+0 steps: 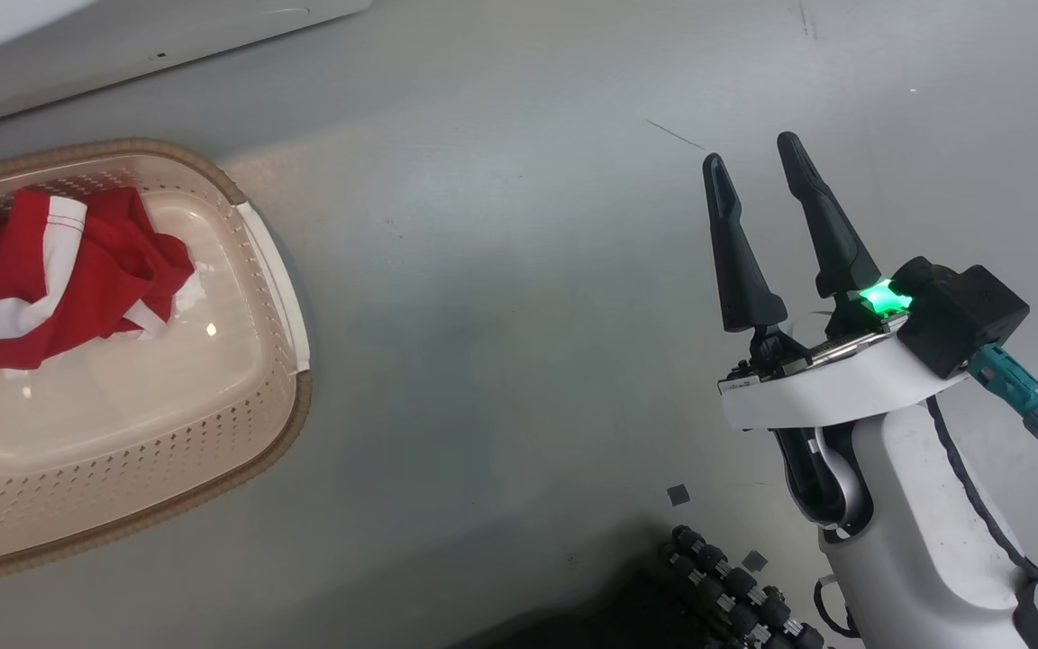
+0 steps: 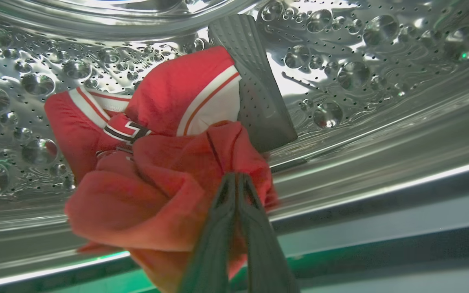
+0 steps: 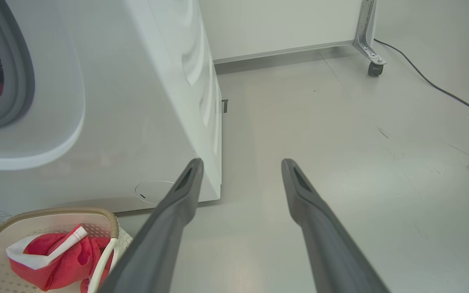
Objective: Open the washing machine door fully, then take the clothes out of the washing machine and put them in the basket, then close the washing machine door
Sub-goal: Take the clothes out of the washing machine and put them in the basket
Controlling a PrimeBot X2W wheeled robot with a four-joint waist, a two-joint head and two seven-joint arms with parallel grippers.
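Note:
Inside the perforated steel drum (image 2: 340, 61) of the washing machine (image 3: 136, 101), my left gripper (image 2: 234, 176) is shut on a bunched fold of the clothes, a red jersey (image 2: 169, 106) with white trim and dark lettering. The jersey lies against a grey drum paddle (image 2: 259, 89). Another red garment (image 1: 59, 270) lies in the cream basket (image 1: 277, 270) on the floor in front of the washer; the basket (image 3: 55, 211) and garment (image 3: 55, 256) also appear at the lower left of the right wrist view. My right gripper (image 1: 753, 153) (image 3: 242, 162) stands open over bare floor, holding nothing. The washing machine door is out of view.
The washer's white base (image 1: 122, 54) runs along the top left of the head view. A white panel on a castor (image 3: 375, 69) stands behind, with a black cable (image 3: 442, 89) across the grey floor. A dark part of my base (image 1: 726, 577) sits at the bottom.

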